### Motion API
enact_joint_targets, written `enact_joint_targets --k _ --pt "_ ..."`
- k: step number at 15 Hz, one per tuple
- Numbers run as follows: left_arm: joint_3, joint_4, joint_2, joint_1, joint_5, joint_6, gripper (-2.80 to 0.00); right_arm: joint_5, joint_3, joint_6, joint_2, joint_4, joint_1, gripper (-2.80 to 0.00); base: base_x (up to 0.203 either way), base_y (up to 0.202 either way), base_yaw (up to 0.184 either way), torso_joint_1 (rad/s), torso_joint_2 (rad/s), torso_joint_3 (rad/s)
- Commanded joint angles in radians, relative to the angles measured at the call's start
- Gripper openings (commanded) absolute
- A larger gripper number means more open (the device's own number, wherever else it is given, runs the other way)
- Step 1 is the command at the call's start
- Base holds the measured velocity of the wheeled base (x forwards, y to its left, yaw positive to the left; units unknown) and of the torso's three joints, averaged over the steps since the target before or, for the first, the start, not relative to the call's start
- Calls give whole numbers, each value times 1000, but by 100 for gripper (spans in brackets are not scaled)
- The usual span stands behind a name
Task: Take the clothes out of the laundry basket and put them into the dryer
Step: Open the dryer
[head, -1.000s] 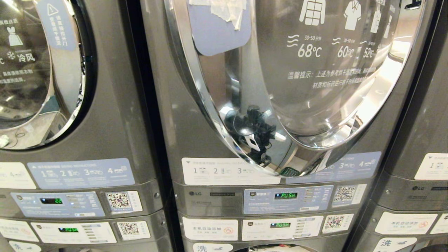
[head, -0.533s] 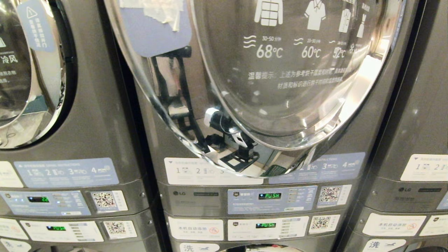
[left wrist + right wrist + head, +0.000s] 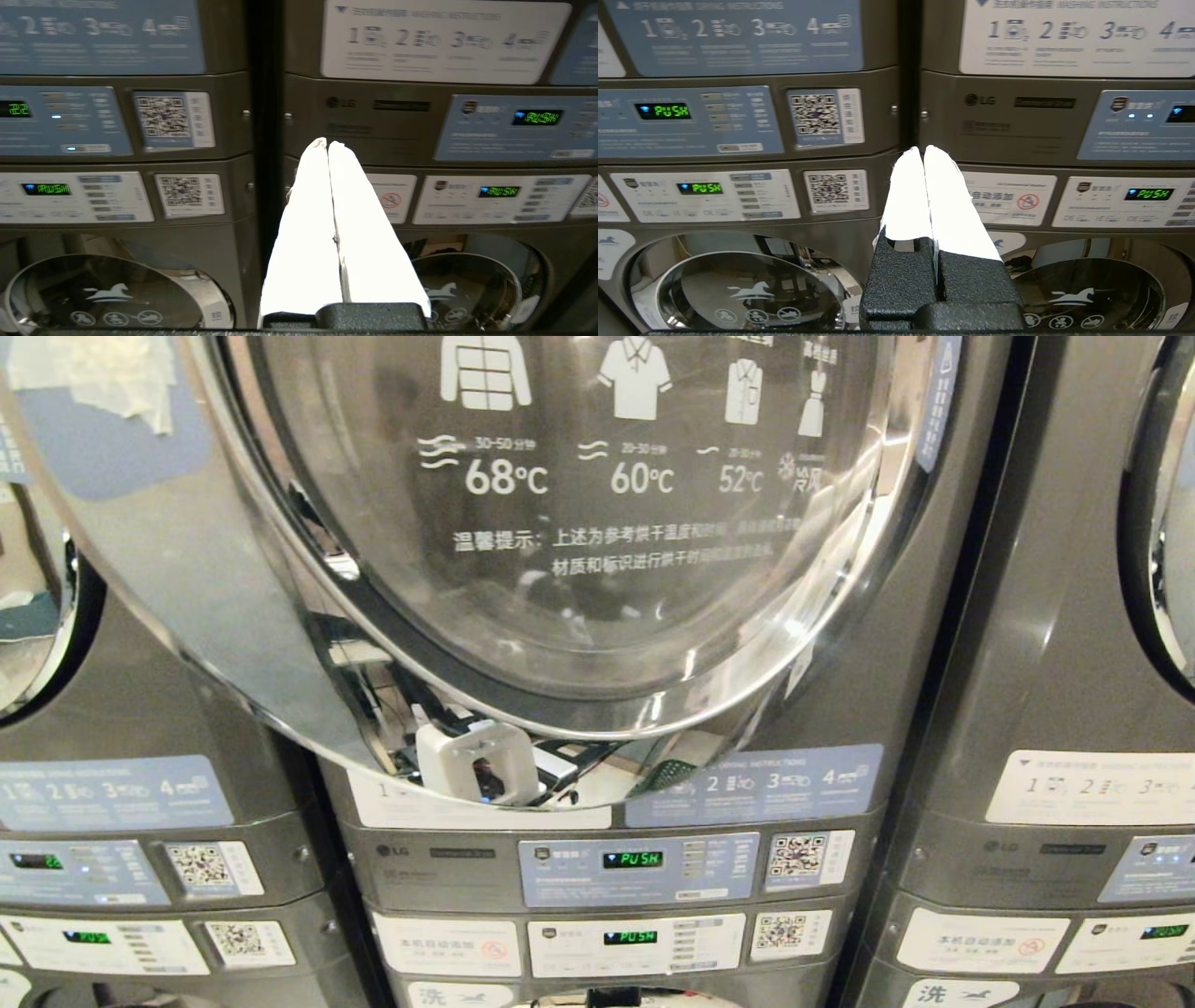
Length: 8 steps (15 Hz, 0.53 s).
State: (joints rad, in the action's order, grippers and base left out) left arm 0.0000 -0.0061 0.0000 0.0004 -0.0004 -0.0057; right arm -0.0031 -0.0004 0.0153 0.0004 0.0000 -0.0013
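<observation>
Both the left gripper [image 3: 328, 143] and the right gripper [image 3: 923, 149] are clenched on nothing, each pointing level at the machines' control panels. The dryer door [image 3: 579, 523], open, lies toward twelve o'clock above both fingertips. No laundry basket or clothes show, so neither arm can be judged nearer.

Dark grey metallic dryer [image 3: 896, 644] with a chrome-rimmed glass door [image 3: 597, 569] bearing white clothing icons. Pale blue and white instruction labels [image 3: 747, 784], black-and-white QR codes [image 3: 796, 857], green lit displays [image 3: 633, 860]. White-fingered left tool [image 3: 328, 144] and right tool [image 3: 923, 150].
</observation>
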Motion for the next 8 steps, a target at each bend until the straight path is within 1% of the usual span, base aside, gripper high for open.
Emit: enact_joint_targets --k 1,8 --pt "0 0 0 1 0 0 -280 0 0 0 0 0 0 -280 0 -196 0 -2 7 2" --pt "0 0 0 1 0 0 -280 0 0 0 0 0 0 -280 0 -193 -1 2 3 3"
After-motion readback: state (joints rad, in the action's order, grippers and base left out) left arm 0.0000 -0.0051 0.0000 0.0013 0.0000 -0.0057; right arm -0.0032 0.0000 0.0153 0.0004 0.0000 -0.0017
